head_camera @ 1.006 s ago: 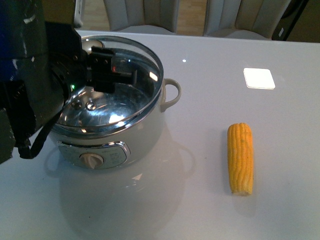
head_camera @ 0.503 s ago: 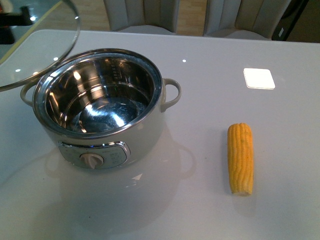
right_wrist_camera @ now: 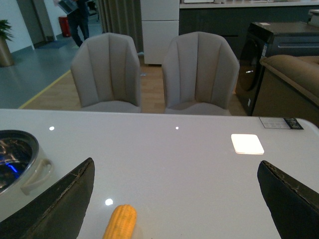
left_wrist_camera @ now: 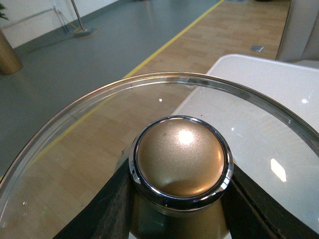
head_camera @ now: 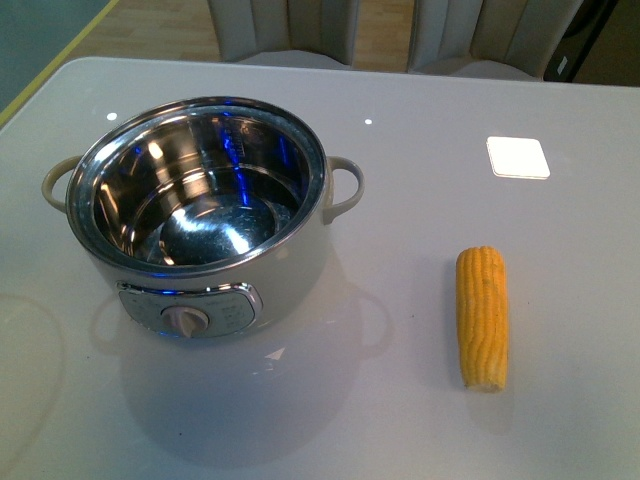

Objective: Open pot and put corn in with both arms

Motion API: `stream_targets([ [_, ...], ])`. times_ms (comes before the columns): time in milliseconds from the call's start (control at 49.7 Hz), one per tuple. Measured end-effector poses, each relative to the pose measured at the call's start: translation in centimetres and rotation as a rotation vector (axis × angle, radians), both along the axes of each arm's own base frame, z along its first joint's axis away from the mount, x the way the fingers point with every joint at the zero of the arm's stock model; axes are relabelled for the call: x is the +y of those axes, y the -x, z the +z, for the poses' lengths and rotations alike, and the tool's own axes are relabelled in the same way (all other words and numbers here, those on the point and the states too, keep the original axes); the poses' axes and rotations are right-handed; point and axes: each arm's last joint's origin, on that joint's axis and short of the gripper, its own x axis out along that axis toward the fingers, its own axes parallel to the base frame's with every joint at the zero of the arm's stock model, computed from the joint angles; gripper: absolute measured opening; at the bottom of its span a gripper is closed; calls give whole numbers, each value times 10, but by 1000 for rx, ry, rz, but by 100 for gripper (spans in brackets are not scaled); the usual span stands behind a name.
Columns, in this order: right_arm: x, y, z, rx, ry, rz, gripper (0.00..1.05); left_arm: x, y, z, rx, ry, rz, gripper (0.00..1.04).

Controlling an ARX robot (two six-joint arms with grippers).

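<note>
The cream-white pot [head_camera: 200,235] stands open on the left of the table, its steel bowl empty. It also shows in the right wrist view [right_wrist_camera: 20,164]. The corn [head_camera: 482,316] lies on the table to the pot's right, apart from it; its tip shows in the right wrist view [right_wrist_camera: 120,222]. My left gripper [left_wrist_camera: 182,199] is shut on the gold knob [left_wrist_camera: 180,157] of the glass pot lid [left_wrist_camera: 99,129], held above the table's left side. My right gripper [right_wrist_camera: 174,199] is open and empty above the table. No arm shows in the front view.
A bright white square [head_camera: 518,157] lies on the table at the back right. Two grey chairs [right_wrist_camera: 104,74] stand behind the table's far edge. The table's left corner [left_wrist_camera: 234,64] shows past the lid's rim in the left wrist view.
The left arm has carried the glass lid up off the pot and out of the front view to the left. The pot now stands open. The corn has not moved.
</note>
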Motion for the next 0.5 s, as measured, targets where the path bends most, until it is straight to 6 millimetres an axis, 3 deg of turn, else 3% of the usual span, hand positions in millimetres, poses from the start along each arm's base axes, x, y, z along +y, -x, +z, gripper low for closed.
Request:
stream_targets([
  [221, 0, 0, 0, 0, 0, 0, 96, 2, -9, -40, 74, 30, -25, 43],
  [503, 0, 0, 0, 0, 0, 0, 96, 2, -12, -66, 139, 45, -27, 43],
])
